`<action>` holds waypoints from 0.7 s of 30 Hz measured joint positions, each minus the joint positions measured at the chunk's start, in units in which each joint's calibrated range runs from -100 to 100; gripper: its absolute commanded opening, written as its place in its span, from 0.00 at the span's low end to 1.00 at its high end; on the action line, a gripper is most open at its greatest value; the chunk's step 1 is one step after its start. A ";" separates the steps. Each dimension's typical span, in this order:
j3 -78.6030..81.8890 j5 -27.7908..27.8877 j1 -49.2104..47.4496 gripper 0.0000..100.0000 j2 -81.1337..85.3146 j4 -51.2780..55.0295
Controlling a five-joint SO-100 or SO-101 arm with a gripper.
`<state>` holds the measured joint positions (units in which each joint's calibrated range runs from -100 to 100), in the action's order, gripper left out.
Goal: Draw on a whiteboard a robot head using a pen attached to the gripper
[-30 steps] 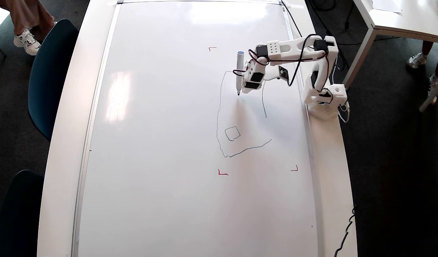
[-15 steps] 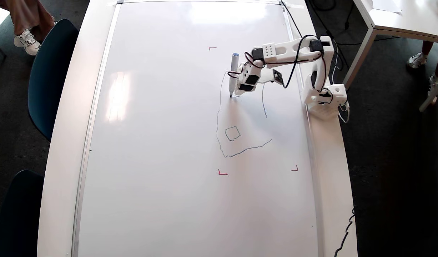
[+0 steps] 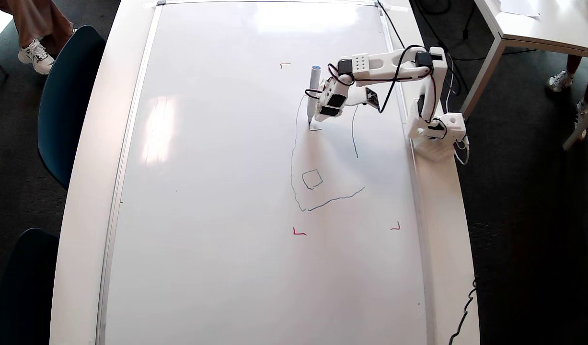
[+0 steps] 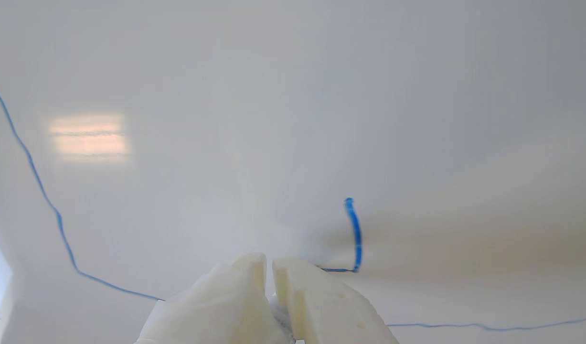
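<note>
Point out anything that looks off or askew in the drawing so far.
The robot head outline is lopsided: its bottom stroke slants instead of running level, and the right side stops short, leaving a gap at that corner. Only one small square sits inside. The pen tip rests on the whiteboard beside a short fresh stroke.

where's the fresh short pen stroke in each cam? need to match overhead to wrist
Overhead view: the short stroke sits upper centre-right, at the tip of the pen, inside the upper left of the robot head outline.
Wrist view: the same stroke is a blue hook lower centre-right, just right of the gripper.
Shared landmark: the outline's long side line, left of the stroke in both views.
</note>
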<state>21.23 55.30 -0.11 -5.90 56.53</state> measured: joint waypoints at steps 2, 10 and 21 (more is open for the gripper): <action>0.00 0.26 0.66 0.01 0.00 0.00; 0.18 1.48 3.09 0.01 0.00 0.00; 6.44 1.58 3.09 0.01 3.88 0.09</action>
<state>27.68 56.89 2.98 -2.02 56.61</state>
